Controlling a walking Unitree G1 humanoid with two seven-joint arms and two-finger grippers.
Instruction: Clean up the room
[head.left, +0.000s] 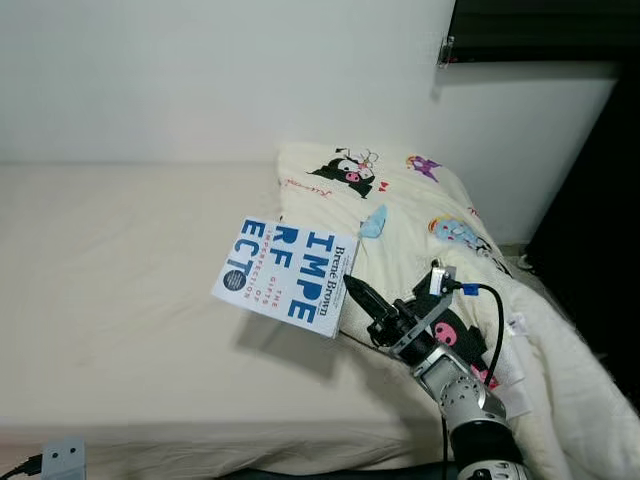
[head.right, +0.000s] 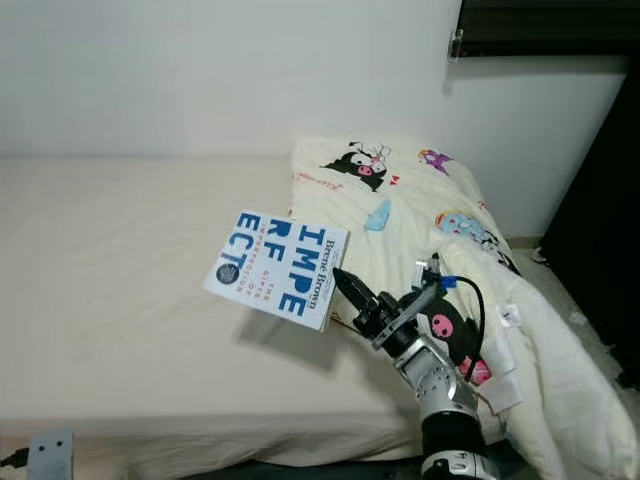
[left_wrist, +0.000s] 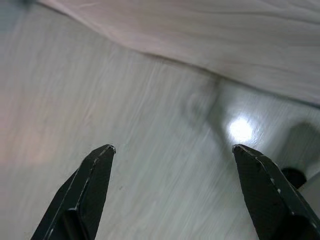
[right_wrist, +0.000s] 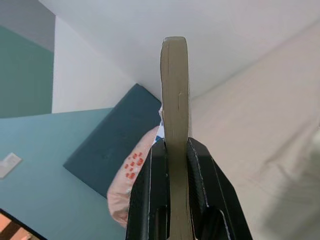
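Book (head.left: 287, 275): white-and-blue cover, lifted clear above the bare mattress (head.left: 120, 280), just beside the cartoon-print quilt (head.left: 420, 215), with its shadow on the sheet beneath. Pinched near the middle of the top edge by the right gripper (head.left: 357, 293), fingers (right_wrist: 150, 195) clamped flat on both faces, page edge upright between them in the right wrist view. To carry well: keep the grip firm, since a hold at one edge probably lets the far edge sag or swing; move slowly, keep level, avoid brushing the quilt. Right arm reaching up from below, forearm angled toward the bed, wrist extended, blue-tipped cable (head.left: 485, 300) looped alongside. Left gripper (left_wrist: 172, 150) spread wide, holding nothing, hanging over pale floor.
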